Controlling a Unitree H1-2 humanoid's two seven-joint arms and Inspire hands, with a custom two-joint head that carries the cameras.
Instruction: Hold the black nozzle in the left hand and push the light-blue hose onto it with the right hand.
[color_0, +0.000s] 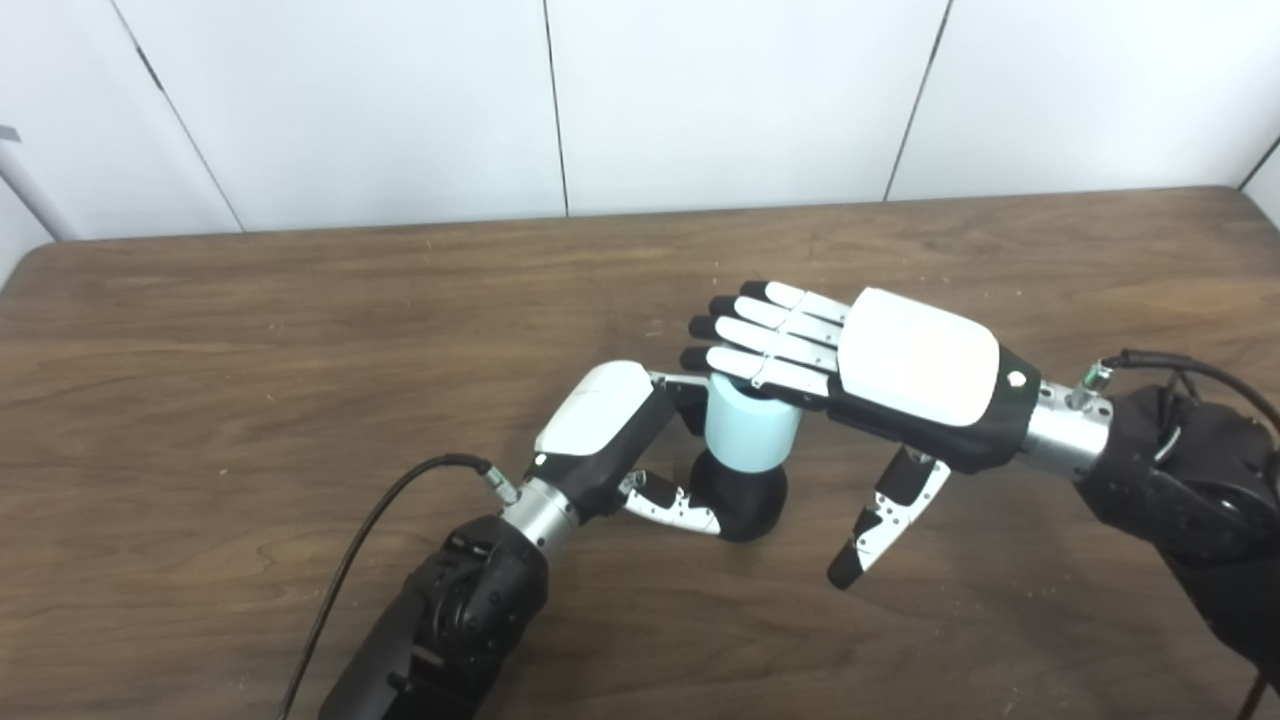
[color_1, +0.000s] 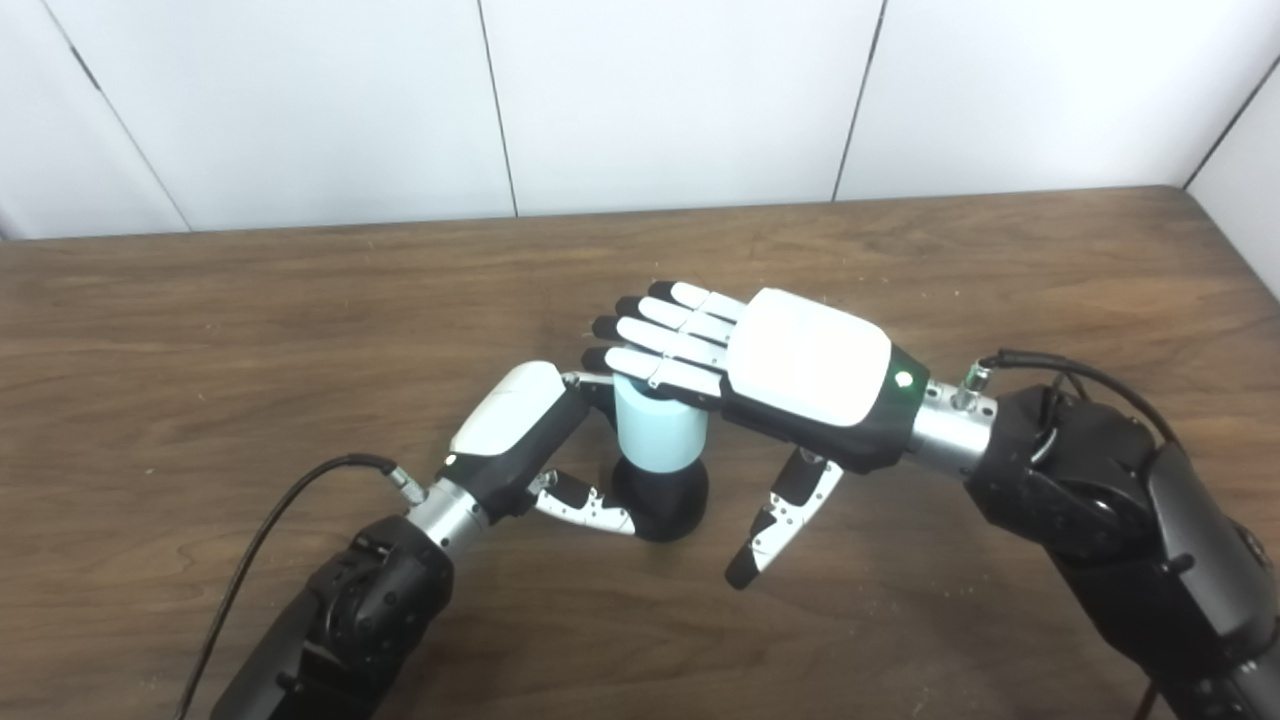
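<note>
The black nozzle stands mid-surface, gripped by the left hand from nine o'clock, with the light-blue hose seated on top under the flat, open right hand, so pressing straight down likely comes next.

My right hand lies flat over the top of the light-blue hose, so its upper end is hidden from me. My left hand wraps the black nozzle from nine o'clock, its fingers going out of sight behind the hose. My left forearm is cut off at the six o'clock edge, my right one toward the lower right corner.
</note>
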